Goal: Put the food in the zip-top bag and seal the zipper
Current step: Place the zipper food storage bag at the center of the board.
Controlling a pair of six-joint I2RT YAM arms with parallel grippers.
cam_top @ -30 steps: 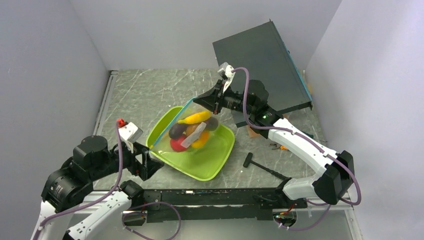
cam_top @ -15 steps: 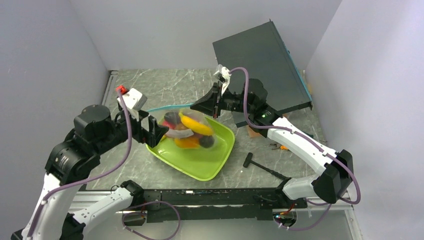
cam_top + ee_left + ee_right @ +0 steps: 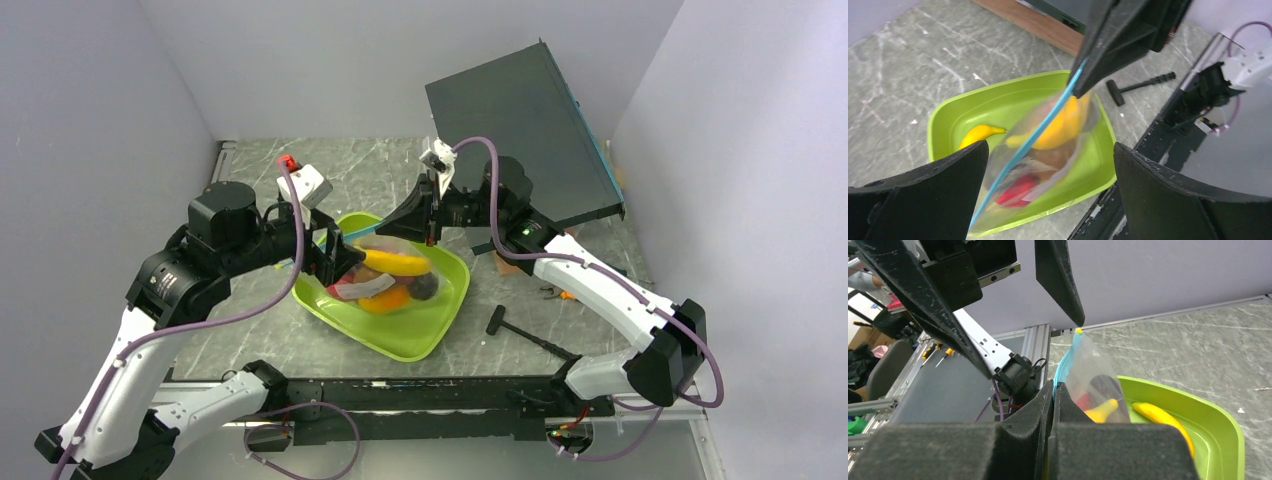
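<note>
the grey marbled surface (image 3: 300,180) and the dark panel (image 3: 520,130) leaning at its far right look as they did a second ago. the left arm (image 3: 160,290) has changed most: then it crouched low at the near left corner of the lime-green tray (image 3: 440,335), now it is raised and swung in over the tray's left rim. the zip-top bag (image 3: 395,275), earlier stretched taut between both arms, now hangs slack over the tray from its far corner, bulging with the food (image 3: 385,295): yellow, orange, red and dark pieces. the zipper (image 3: 1048,120) slants down from that corner toward the left arm. the left fingers (image 3: 338,256) are spread wide on either side of the bag's mouth edge; whether they touch it i cannot tell. the right fingers (image 3: 1052,395) are pressed together, pinching the bag at the zipper's end, as before. one small banana (image 3: 979,135) lies loose in the tray, beside the bag.
</note>
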